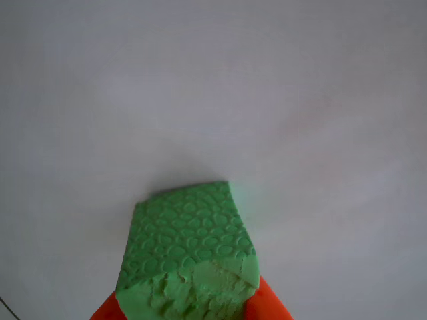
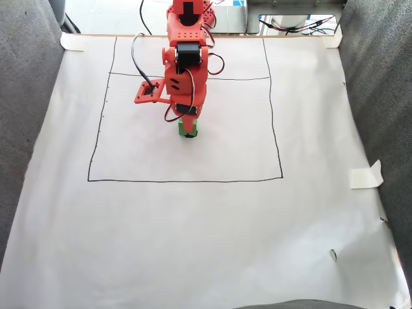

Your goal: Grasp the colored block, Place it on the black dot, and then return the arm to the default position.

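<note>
The colored block [image 1: 187, 233] is a bright green foam cube, pebble-textured on top and torn on its near face. It sits low in the other view, between two orange fingers [image 1: 270, 303] that press on its sides, so my gripper [image 1: 190, 308] is shut on it. In the fixed view the orange arm [image 2: 183, 58] reaches down from the top edge, with the gripper [image 2: 188, 127] and the block [image 2: 188, 131] at its tip on the white paper. The black dot is hidden. A thin dark sliver runs along the block's far edge, and I cannot tell whether it is shadow.
White paper [image 2: 206, 225] covers the table, with a thin drawn rectangle [image 2: 187, 181] around the arm's spot. Grey fabric walls [image 2: 26, 84] rise on both sides. A piece of tape [image 2: 365, 175] lies at the right edge and a small speck [image 2: 333, 254] at lower right.
</note>
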Robot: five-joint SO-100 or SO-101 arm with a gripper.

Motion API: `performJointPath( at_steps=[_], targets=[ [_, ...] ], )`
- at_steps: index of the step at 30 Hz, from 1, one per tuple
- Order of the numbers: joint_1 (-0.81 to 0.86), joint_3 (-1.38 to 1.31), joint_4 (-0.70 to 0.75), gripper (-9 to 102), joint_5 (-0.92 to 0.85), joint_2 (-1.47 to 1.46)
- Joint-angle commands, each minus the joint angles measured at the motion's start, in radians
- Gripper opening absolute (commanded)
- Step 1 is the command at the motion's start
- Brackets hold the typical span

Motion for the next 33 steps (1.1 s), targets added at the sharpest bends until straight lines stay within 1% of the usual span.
performJointPath(
  at_steps=[1, 13, 22, 23, 26, 33],
  targets=[
    [0.006, -0.041, -0.021, 0, -0.005, 0.006],
    [0.003, -0.041, -0.058, 0, -0.002, -0.002],
    [0.006, -0.041, -0.034, 0, 0.012, 0.005],
    [0.006, -0.041, -0.032, 1, 0.012, 0.008],
    [0.006, -0.041, -0.021, 10, 0.011, 0.012],
    [0.000, -0.035, -0.003, 19, 0.006, 0.025]
  ],
)
